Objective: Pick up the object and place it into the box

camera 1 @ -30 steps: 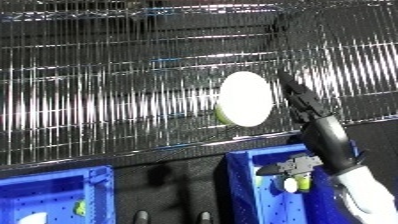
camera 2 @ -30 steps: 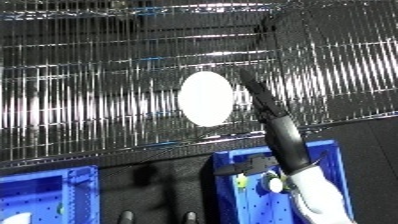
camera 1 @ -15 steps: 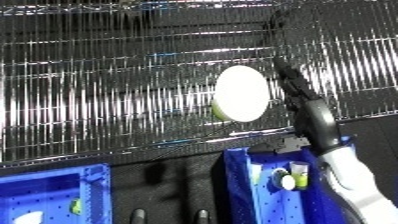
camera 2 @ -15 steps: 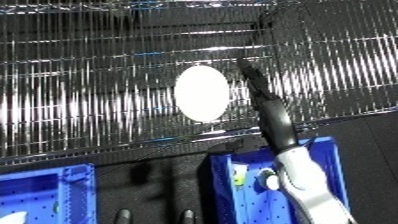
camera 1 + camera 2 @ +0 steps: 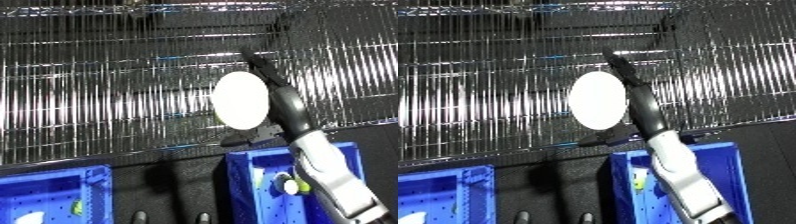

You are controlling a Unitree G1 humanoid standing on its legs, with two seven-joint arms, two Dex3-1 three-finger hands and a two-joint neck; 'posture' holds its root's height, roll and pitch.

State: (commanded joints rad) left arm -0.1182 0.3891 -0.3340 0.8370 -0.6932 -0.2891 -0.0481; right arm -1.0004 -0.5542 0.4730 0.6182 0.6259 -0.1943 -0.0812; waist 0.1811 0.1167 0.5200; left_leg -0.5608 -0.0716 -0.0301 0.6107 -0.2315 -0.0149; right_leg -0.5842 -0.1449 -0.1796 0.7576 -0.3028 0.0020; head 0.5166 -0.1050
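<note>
A white round object [image 5: 241,100] stands on edge on the wire shelf [image 5: 107,100], showing its flat face. My right hand [image 5: 282,102] reaches up from the lower right along the object's right edge. One finger is straight and stretches up past the object's top, touching or just behind its rim. I see no finger curled round it. The right blue bin [image 5: 258,170] lies directly below the forearm. My left hand is out of sight.
A second blue bin [image 5: 53,192] sits at the lower left with small items inside. A small white and yellow-green thing [image 5: 290,186] lies in the right bin. The shelf's front rail [image 5: 133,155] runs between shelf and bins.
My right hand has stretched further up and to the left, so one finger now passes above the white object's top. The object has stayed on the shelf.
</note>
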